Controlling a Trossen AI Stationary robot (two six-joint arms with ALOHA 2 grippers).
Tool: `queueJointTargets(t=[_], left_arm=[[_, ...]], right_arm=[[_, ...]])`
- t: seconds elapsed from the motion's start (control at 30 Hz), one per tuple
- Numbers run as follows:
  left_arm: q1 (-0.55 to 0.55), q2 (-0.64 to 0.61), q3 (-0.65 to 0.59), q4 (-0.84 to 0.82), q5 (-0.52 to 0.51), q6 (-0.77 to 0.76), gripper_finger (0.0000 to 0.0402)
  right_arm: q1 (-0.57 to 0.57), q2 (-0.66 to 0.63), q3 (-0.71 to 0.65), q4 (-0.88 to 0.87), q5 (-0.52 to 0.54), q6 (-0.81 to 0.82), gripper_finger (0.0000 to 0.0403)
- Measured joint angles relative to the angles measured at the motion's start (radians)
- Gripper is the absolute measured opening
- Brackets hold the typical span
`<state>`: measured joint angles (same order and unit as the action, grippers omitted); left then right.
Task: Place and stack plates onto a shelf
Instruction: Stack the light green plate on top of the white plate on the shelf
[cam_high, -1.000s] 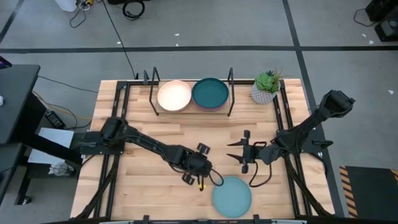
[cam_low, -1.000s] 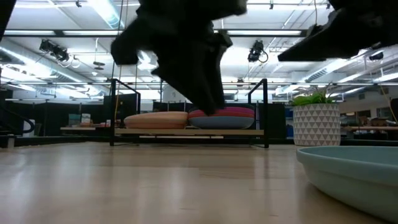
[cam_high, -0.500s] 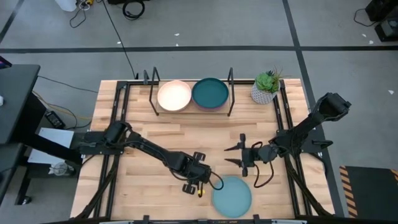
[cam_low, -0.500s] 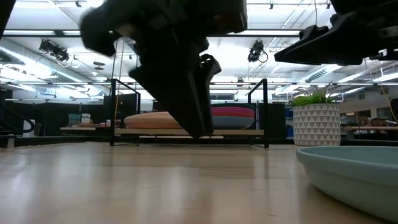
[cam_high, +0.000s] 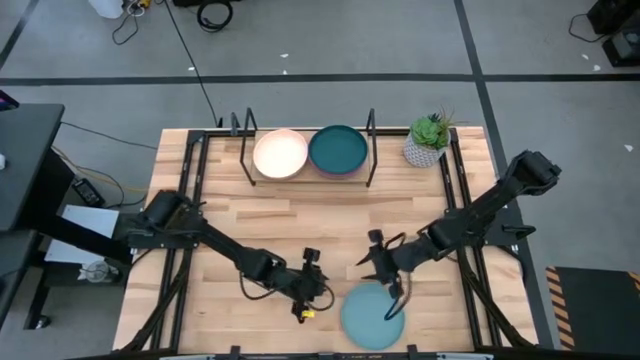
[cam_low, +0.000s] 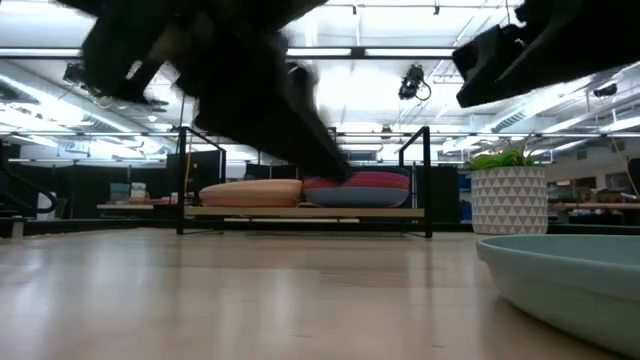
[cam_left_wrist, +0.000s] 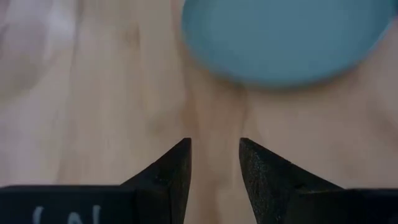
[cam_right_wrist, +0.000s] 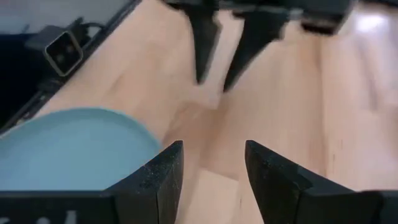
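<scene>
- Looking down from above: light blue plate (cam_high: 373, 314) flat on the table (cam_high: 220, 190) at the near edge, well apart from the shelf (cam_high: 306, 172) at the far edge. Left gripper (cam_high: 312, 287) just beside the plate's left rim, right gripper (cam_high: 378, 268) just above its far rim. Crowded on one plate, so risks knocking arm against arm, or nudging the plate off the near edge.
- Level with the tabletop: shelf already loaded with a pink-topped stack (cam_low: 251, 192) and a second stack (cam_low: 358, 189) side by side. Could topple or shift either pile with a hard or off-centre drop. Potted plant (cam_low: 509, 195) right of the shelf, liable to be clipped by a wide swing.
- From the left wrist: fingers (cam_left_wrist: 171, 169) apart and empty over bare wood, plate ahead and untouched. Shallow rim low on the table, so may slip out of a pinch.
- From the right wrist: fingers (cam_right_wrist: 157, 174) apart, nothing between them, plate rim beside one finger, other gripper straight ahead and close. Could collide if advanced.
</scene>
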<state>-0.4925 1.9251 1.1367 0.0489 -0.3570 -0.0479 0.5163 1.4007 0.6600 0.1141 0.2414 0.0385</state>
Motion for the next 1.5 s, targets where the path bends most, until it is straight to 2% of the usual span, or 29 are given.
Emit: queueJointTargets(t=[0.13,0.2,0.33,0.53,0.63,0.7,0.77,0.93,1.3,1.5], left_arm=[[-0.005,-0.005,-0.066,0.159,-0.037,-0.024,0.0141],[0.001,-0.008,-0.075,0.187,-0.055,-0.035,0.0141],[0.015,-0.009,-0.078,0.211,-0.086,-0.072,0.0141],[0.009,0.008,-0.082,0.248,-0.101,-0.109,0.0141],[0.003,0.042,-0.085,0.276,-0.118,-0.124,0.0141],[-0.004,0.043,-0.094,0.278,-0.149,-0.094,0.0141],[-0.002,0.037,-0.092,0.319,-0.159,-0.079,0.0141],[-0.001,0.019,-0.091,0.343,-0.206,-0.067,0.0141],[-0.004,0.022,-0.092,0.346,-0.253,-0.019,0.0141],[-0.007,0.022,-0.092,0.348,-0.265,-0.009,0.0141]], right_arm=[[0.014,0.031,0.079,-0.163,-0.031,0.068,0.0185],[0.028,0.042,0.095,-0.22,-0.035,0.091,0.0192],[0.064,0.087,0.136,-0.307,-0.09,0.102,0.0213],[0.09,0.152,0.275,-0.475,-0.119,0.262,0.0259],[0.104,0.186,0.326,-0.561,-0.111,0.265,0.0281],[0.105,0.217,0.365,-0.556,-0.112,0.254,0.029],[0.113,0.231,0.401,-0.637,-0.127,0.253,0.0294],[0.137,0.263,0.46,-0.699,-0.156,0.256,0.029],[0.132,0.269,0.461,-0.745,-0.133,0.174,0.0285],[0.123,0.27,0.461,-0.697,-0.134,0.189,0.0286]])
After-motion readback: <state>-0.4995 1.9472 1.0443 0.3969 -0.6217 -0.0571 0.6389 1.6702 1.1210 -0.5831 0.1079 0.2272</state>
